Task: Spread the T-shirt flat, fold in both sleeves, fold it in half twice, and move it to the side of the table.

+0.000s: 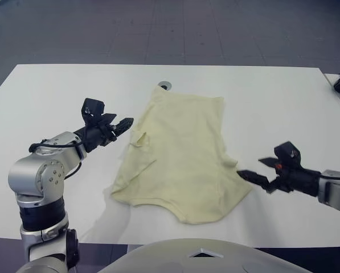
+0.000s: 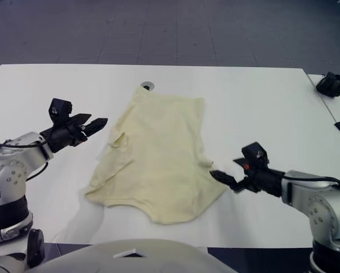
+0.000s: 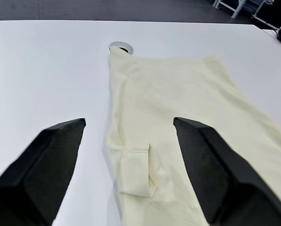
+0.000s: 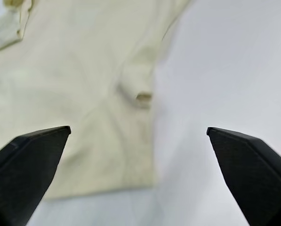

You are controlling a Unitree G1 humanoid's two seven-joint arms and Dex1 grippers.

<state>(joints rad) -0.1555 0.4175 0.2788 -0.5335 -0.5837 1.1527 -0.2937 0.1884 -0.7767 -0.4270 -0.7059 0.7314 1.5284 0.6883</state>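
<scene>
The T-shirt (image 1: 181, 153) lies in the middle of the white table (image 1: 272, 96) with its long axis running near to far and tilted a little. Its narrower far end touches a round metal grommet (image 1: 164, 85), and its wider, curved end is toward the near edge. It lies between the two arms. The left gripper (image 1: 128, 124) hangs just left of the shirt's left edge, about halfway along, pointing right toward a small turned-over flap (image 3: 135, 172) that looks like the left sleeve. The right gripper (image 1: 249, 168) sits at the near right, pointing left at the shirt's right edge, where a small pucker (image 4: 142, 98) shows. Its lower fingertip is right at the cloth, though I cannot tell whether it touches. Both sets of jaws stand wide apart and hold nothing. The right gripper seems slightly closer to the fabric. The cloth is pale yellow, thin and limp, mostly smooth across the body but rumpled along both side edges, so it probably needs more spreading before any fold.
</scene>
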